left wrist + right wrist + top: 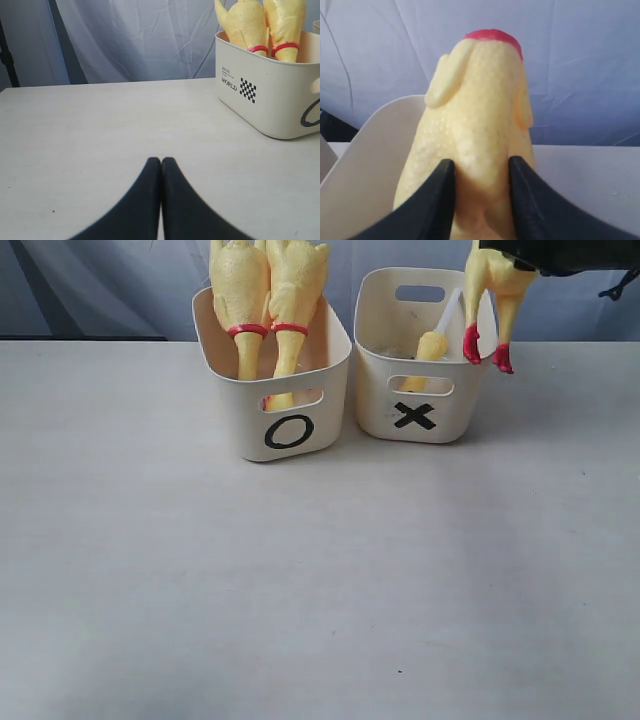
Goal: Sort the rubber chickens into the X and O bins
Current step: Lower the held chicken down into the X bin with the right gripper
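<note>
Hanging from the right gripper (482, 161), a rubber chicken (495, 290) is seen high over the right rim of the X bin (380, 410). Its body is clamped between the two black fingers, which are opened only as wide as the body and press it from both sides. Its long axis is nearly upright, with the red feet pointing down. One foot is seen in front of the right wall of the bin, and the other a little outside it. The opening of the bin therefore lies below the chicken and slightly toward the middle of the table (300, 590). A small shift to that side is probably needed before the chicken is released, otherwise it could fall outside the rim.

A yellow piece (430, 348) is already lying inside the X bin. Two long chickens (268, 290) are standing neck-down in the O bin (240, 420), just beside the X bin.

The left gripper (161, 161) is kept well above the table with its fingers pressed together, and nothing is held in it. The X bin is far from it, so the drop is judged to belong to the right arm.
</note>
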